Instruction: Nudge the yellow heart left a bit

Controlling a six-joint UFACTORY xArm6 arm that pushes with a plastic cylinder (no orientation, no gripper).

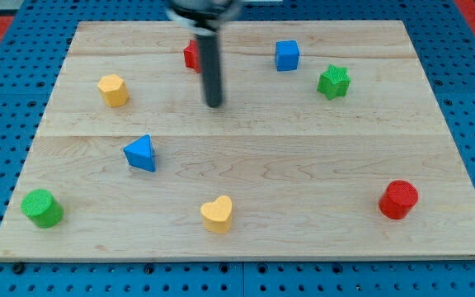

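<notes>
My tip (213, 104), a bare rod with no jaws to open or close, stands low over the board, well away from the yellow heart (217, 214) near the board's (303, 165) bottom edge, not yet positioned on the heart's right to push it left.

arm end: straight dark grey-black cylindrical rod (212, 70), smooth, matte w/ faint sheen | upper mount: wider dark rounded body, blurred, cut off by far edge of frame | my tip (213, 105): blunt, flat-ended, same dark colour | no markings legible
</notes>
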